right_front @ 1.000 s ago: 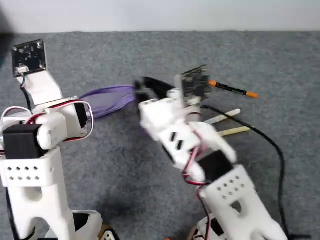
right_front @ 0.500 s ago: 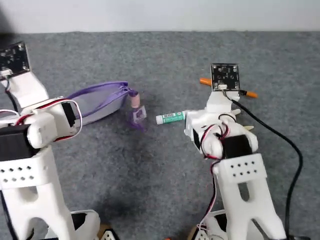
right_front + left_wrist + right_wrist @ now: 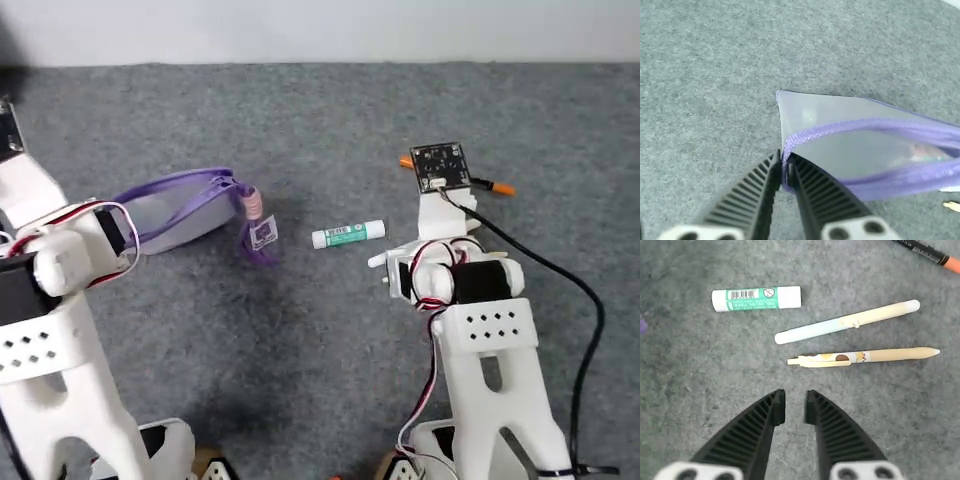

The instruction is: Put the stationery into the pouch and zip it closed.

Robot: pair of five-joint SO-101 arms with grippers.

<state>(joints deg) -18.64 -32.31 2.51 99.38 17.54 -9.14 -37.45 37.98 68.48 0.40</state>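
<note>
Your left gripper point(image 3: 785, 170) pinches the limp pouch point(image 3: 840, 135) at its corner. Your right gripper point(image 3: 795, 407) sits ajar, empty. Take the rigid glue stick point(image 3: 756, 298) mid-barrel.

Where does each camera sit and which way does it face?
High view: fixed above the table, looking down on left arm, right arm, purple pouch, glue stick.
Left wrist view: on left arm, facing left gripper pinching the purple pouch.
Right wrist view: on right arm, facing right gripper and cream pen.
High and right wrist views share the glue stick.
</note>
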